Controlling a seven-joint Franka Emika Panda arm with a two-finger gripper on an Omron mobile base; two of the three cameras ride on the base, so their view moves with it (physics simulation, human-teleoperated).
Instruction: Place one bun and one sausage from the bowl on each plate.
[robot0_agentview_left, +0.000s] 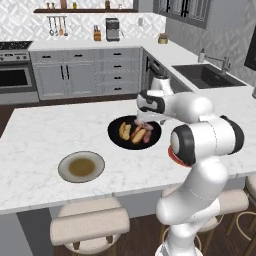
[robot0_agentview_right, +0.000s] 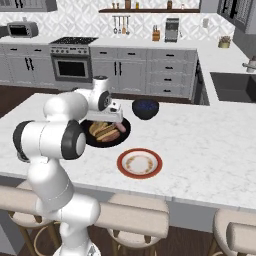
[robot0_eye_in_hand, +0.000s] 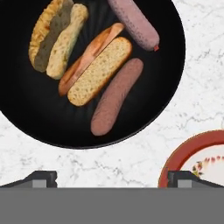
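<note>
The gripper (robot0_eye_in_hand: 112, 179), jaws fully apart and empty, hangs at the bottom of the hand view above the bowl (robot0_eye_in_hand: 26, 131). Two buns (robot0_eye_in_hand: 99, 71) and two sausages (robot0_eye_in_hand: 116, 97) lie inside. The red-rimmed plate (robot0_eye_in_hand: 173, 159) sits lower right. Recommended: centre over the lower sausage, align the jaws across its width, then descend.

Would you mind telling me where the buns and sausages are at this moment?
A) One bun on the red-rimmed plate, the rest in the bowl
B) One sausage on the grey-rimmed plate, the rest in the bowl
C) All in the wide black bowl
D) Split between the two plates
C: both buns and both sausages lie in the black bowl, while the grey-rimmed plate and the red-rimmed plate carry no food.
</note>
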